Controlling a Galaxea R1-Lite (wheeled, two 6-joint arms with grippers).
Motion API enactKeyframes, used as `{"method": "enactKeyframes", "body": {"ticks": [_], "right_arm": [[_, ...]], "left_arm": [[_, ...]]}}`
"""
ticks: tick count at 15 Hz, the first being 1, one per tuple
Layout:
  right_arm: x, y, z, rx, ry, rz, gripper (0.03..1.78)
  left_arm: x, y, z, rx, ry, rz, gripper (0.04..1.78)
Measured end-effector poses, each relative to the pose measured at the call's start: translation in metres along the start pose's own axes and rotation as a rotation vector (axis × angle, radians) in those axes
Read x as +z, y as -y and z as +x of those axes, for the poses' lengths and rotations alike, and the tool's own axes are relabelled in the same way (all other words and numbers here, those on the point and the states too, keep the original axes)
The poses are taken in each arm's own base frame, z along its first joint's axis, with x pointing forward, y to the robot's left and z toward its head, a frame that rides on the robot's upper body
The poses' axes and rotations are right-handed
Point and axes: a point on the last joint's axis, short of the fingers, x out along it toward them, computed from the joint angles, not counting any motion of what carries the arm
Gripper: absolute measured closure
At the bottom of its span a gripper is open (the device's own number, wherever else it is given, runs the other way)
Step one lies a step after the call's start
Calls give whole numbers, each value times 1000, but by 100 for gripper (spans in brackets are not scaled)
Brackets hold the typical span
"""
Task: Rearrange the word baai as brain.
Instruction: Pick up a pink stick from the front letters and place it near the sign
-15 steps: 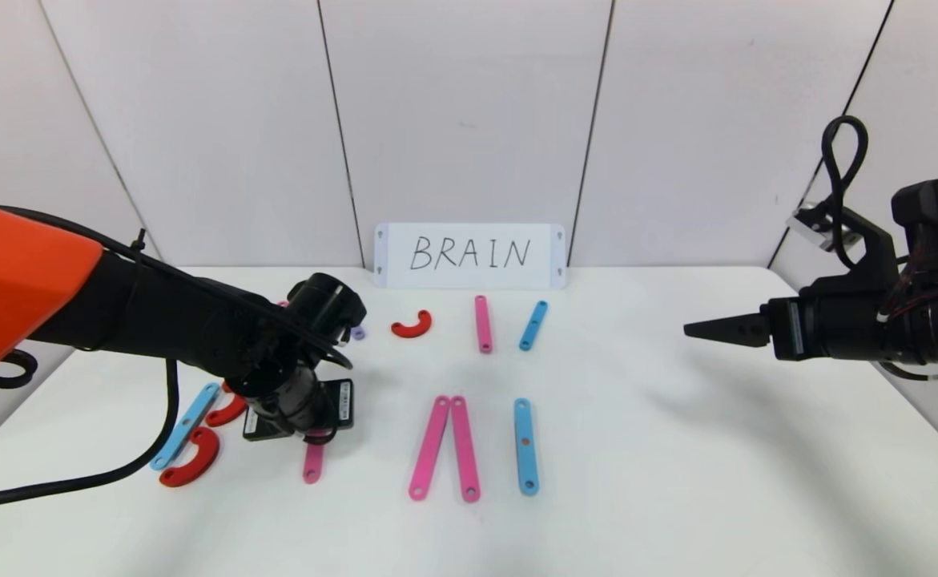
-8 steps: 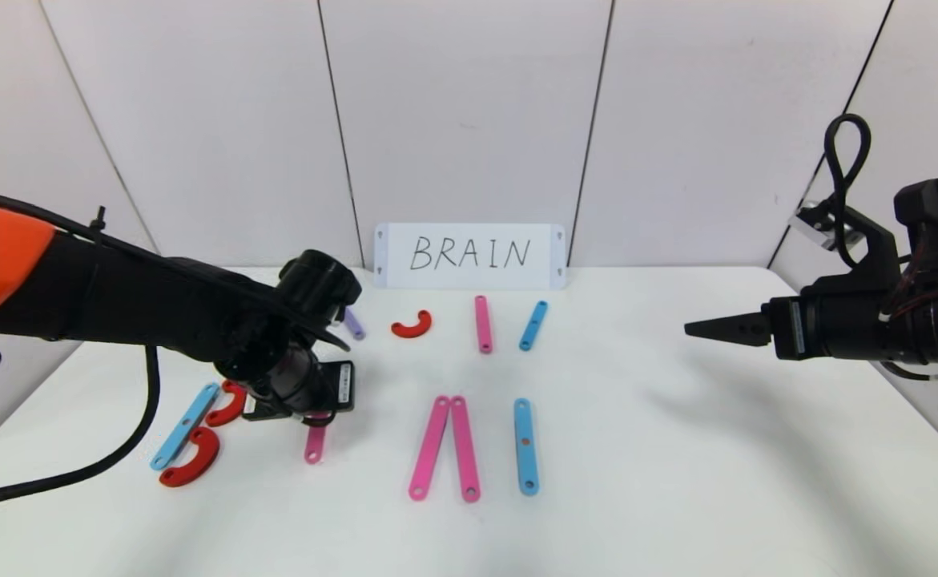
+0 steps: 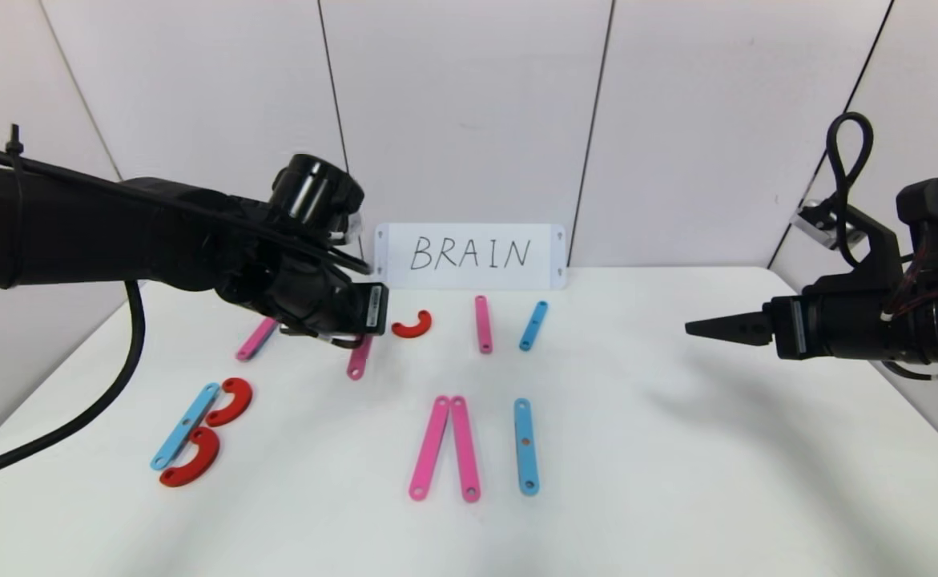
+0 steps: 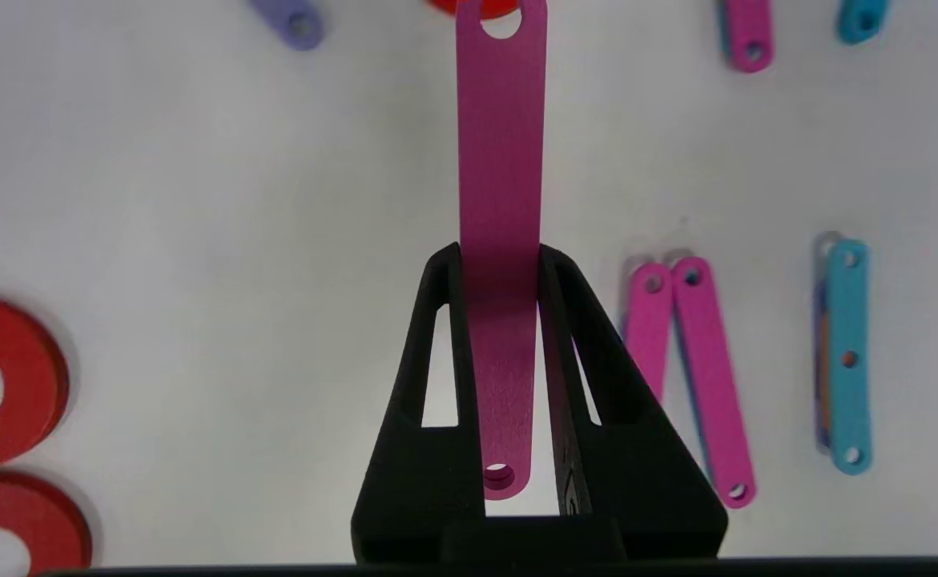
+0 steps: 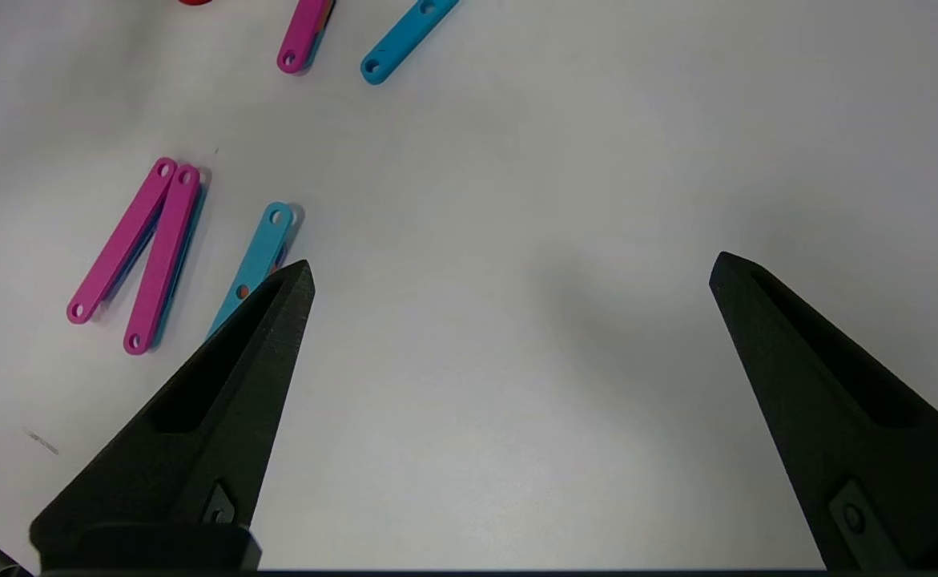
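Left gripper (image 4: 501, 256) jaws clamped on pink strip (image 4: 501, 160), red curve (image 3: 412, 324) at 3 o'clock. Lower flat, avoid nudging curve. Right gripper (image 5: 509, 272) parked, jaws wide apart.

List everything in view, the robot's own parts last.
Loose pink strips: four, pink; two touching at the front centre, one at the rear centre, one at the rear left.
Held pink strip: one, pink; clamped in the left pincer.
Blue strips: three, blue; front left, front centre, rear centre.
Red curves: three, red; two beside the left blue strip, one near the card.
Purple strip: one, purple; rear.
Card: one, white, reading BRAIN; against the wall.
Table: one, white.
Left pincer: black; shut, rear left.
Right pincer: black; open, parked at the right.
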Motion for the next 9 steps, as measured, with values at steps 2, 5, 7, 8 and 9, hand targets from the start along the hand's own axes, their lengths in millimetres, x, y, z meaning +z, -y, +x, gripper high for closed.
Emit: {"method": "enactKeyframes", "body": {"ticks": [2, 5, 7, 8, 9], "right_arm": [[0, 0, 0, 0, 1, 0, 8], [0, -1, -2, -1, 6, -1, 8], [0, -2, -5, -1, 11, -3, 8], [-1, -3, -7, 0, 13, -4, 8], [-1, -4, -8, -1, 16, -5, 8]], "left_arm": [[9, 12, 2, -56, 23, 12, 155], [16, 30, 22, -115, 45, 27, 155], [21, 40, 41, -148, 93, 37, 155], [21, 46, 50, -162, 114, 42, 155], [20, 51, 60, -175, 126, 49, 155]]}}
